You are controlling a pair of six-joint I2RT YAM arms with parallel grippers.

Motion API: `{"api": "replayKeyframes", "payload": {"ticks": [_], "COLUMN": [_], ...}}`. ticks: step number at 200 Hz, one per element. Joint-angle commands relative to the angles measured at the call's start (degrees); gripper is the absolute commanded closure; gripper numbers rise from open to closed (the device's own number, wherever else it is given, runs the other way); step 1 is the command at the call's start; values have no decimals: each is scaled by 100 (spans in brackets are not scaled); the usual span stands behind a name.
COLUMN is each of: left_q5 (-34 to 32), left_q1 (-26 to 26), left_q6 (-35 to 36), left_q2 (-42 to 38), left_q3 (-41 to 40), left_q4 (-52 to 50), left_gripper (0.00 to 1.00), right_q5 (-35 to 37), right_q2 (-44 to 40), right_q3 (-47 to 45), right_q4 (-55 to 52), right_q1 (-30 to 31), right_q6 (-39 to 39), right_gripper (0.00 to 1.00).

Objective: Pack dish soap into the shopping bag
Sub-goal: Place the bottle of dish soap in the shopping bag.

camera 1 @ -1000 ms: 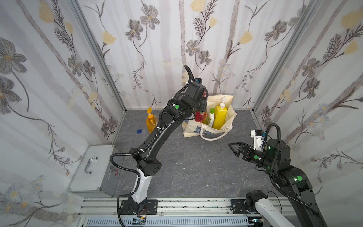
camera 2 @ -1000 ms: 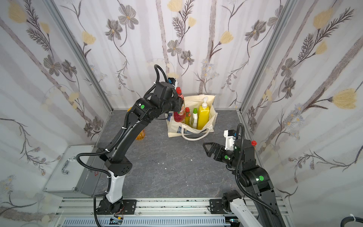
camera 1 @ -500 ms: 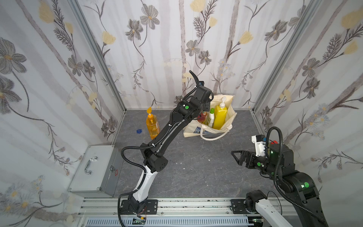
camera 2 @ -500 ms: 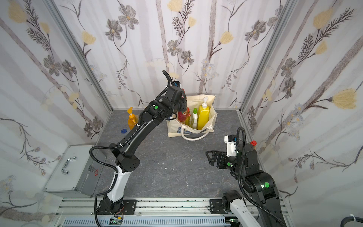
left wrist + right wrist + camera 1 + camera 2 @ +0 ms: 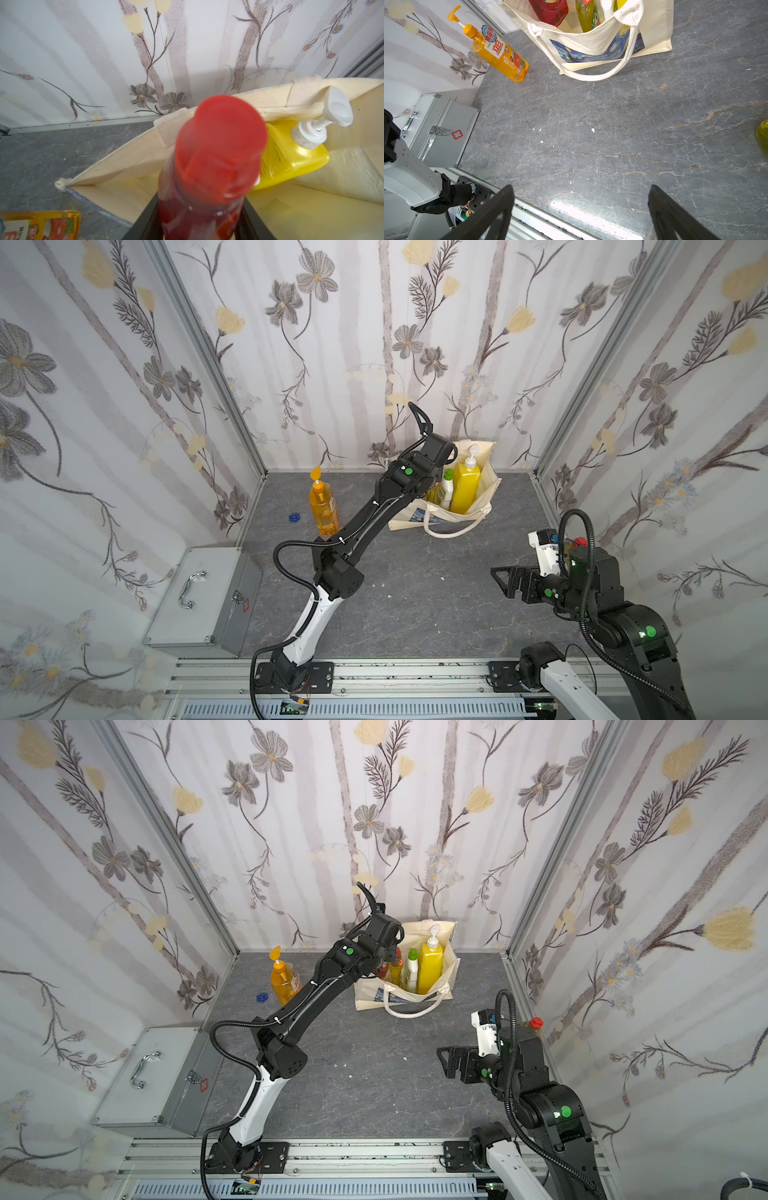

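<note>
The left hand [image 5: 199, 228] gripped a translucent red, red-capped bottle [image 5: 218, 149] upright in the mouth of the cream, blue-printed shopping bag [image 5: 656, 25], beside a yellow pump bottle [image 5: 291, 158]. The right hand [image 5: 581, 207] hung wide open, empty, above the tabletop [image 5: 612, 145].

Grey floor [image 5: 424, 597] between arms open. Left arm [image 5: 357, 526] slants across approach to shopping bag [image 5: 405, 520]. Bag mouth crowded: red bottle [image 5: 207, 166], yellow pump bottle [image 5: 291, 158]; bare lining beside latter. Orange pump bottle [image 5: 323, 510], metal case [image 5: 199, 593] obstruct left side. Room behind arm inside bag unclear.
</note>
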Motion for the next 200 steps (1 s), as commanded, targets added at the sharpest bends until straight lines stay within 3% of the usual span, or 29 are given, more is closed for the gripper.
{"api": "replayKeyframes", "payload": {"ticks": [1, 134, 200], "left_q5": [-374, -265, -230], "left_q1": [67, 307, 207], "left_q6": [98, -644, -353], "left_q2": [86, 906, 818], "left_q3": [-18, -26, 158], "left_q4": [360, 976, 1372], "left_gripper": [51, 52, 52], "right_q5": [117, 205, 203], "right_q2": [62, 59, 101], "right_q3": [32, 147, 95], "right_q4": [36, -209, -141], "right_q1": [-1, 18, 20], "right_q6": [-223, -361, -370], "right_gripper": [0, 0, 0]}}
